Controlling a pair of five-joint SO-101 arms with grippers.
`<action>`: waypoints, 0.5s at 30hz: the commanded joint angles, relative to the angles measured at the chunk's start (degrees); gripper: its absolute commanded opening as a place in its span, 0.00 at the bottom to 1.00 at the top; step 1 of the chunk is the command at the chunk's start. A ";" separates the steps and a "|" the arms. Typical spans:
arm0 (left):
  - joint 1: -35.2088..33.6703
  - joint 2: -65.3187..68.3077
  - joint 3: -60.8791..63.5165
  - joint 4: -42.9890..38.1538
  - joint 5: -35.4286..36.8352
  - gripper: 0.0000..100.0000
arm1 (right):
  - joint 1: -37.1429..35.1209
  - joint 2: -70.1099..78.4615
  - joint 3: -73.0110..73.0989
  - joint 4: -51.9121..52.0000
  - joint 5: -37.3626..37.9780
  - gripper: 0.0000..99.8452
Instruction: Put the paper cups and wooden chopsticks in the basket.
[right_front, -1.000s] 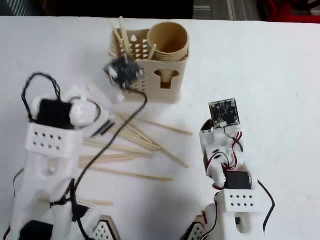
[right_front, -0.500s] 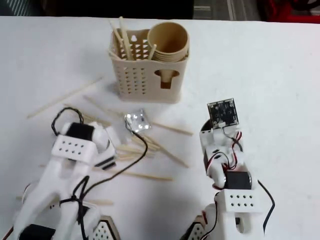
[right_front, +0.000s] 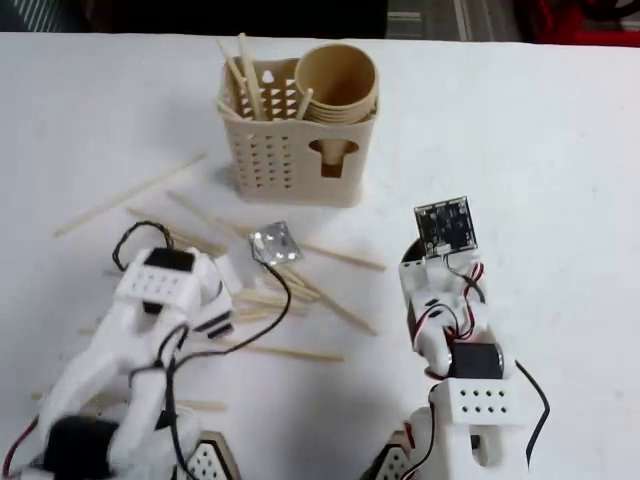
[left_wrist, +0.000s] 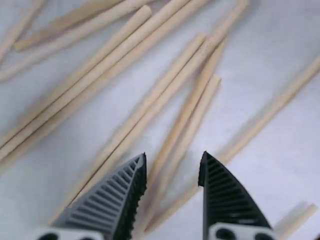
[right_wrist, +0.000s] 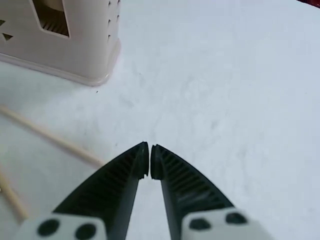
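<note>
Left wrist view: left gripper (left_wrist: 173, 157) spread over loose chopsticks (left_wrist: 165, 85) on the bench (right_front: 560, 150), at 7 o'clock from the basket (right_front: 295, 150) holding cups (right_front: 335, 75). Chopsticks are probably light, stiff, smooth and roll easily; pinch one mid-length. Right gripper (right_wrist: 149, 150) pressed together, empty.

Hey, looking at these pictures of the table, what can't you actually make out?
- High view: the left arm covers part of the loose chopsticks, so their count is unknown.
- High view: the basket wall hides the stacked cups below their rims, so their number is unclear.
- Left wrist view: the open left gripper hangs over chopsticks. Contact cannot be judged, and the picture's edges cut the sticks off.
- Right wrist view: the picture's edge cuts off the basket.
</note>
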 joint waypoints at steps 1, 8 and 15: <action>-1.89 7.08 -6.33 0.97 -0.44 0.17 | -0.40 -0.75 -0.53 -1.01 0.62 0.02; -1.80 14.81 -11.78 2.02 0.18 0.14 | -0.40 -0.92 -0.53 -1.01 0.62 0.02; 0.92 17.80 -12.57 2.11 2.11 0.06 | -0.22 -1.01 -0.53 -1.01 0.62 0.02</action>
